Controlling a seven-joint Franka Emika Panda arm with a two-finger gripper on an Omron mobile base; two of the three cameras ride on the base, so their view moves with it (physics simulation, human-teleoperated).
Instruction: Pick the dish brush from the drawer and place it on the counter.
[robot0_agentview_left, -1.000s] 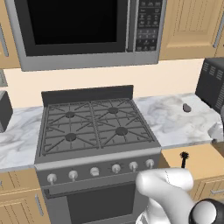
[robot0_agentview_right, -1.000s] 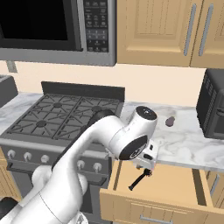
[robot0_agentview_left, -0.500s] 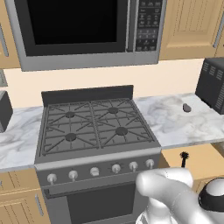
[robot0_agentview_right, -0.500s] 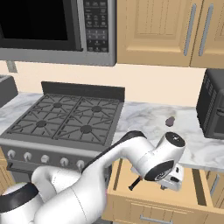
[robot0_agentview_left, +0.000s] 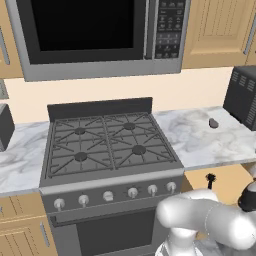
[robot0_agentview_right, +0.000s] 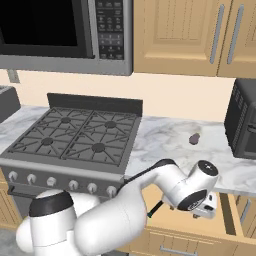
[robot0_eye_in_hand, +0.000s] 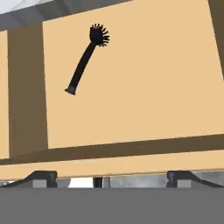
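honey-oak wood is the ground of the hand view; the drawer (robot0_eye_in_hand: 144, 83) stands pulled out under the marble worktop (robot0_agentview_left: 205, 142), just right of the stove (robot0_agentview_left: 107, 145), and the brush (robot0_eye_in_hand: 86, 58) lies flat on its bare bottom, alone, with nothing touching it; the pincer (robot0_eye_in_hand: 111, 177) hangs above the drawer's near wall, its two dark tips spread as wide as they go and nothing between them, so it is released and empty; from the tips the brush lies ahead and off to the left, towards the far left part of the drawer floor, well apart from the tips and not yet between them; its long axis runs aslant in the hand view, bristle head at the far end and slightly right, handle butt nearer and further left; in the right base view the hand (robot0_agentview_right: 200, 192) sits low over the drawer (robot0_agentview_right: 227, 215) with the brush handle (robot0_agentview_right: 154, 209) peeping out beside the arm; in the left base view the bristle head (robot0_agentview_left: 210, 177) shows upright-looking against the drawer floor (robot0_agentview_left: 225, 180), close in front of the worktop edge; my judgement is that the reach is in hand and the grasp not begun; the coming move seems to call for shifting forward and leftward, then rolling the hand so the tips close across the thin handle, not along it; a small dark lump (robot0_agentview_right: 194, 138) rests on the worktop and looks irrelevant.
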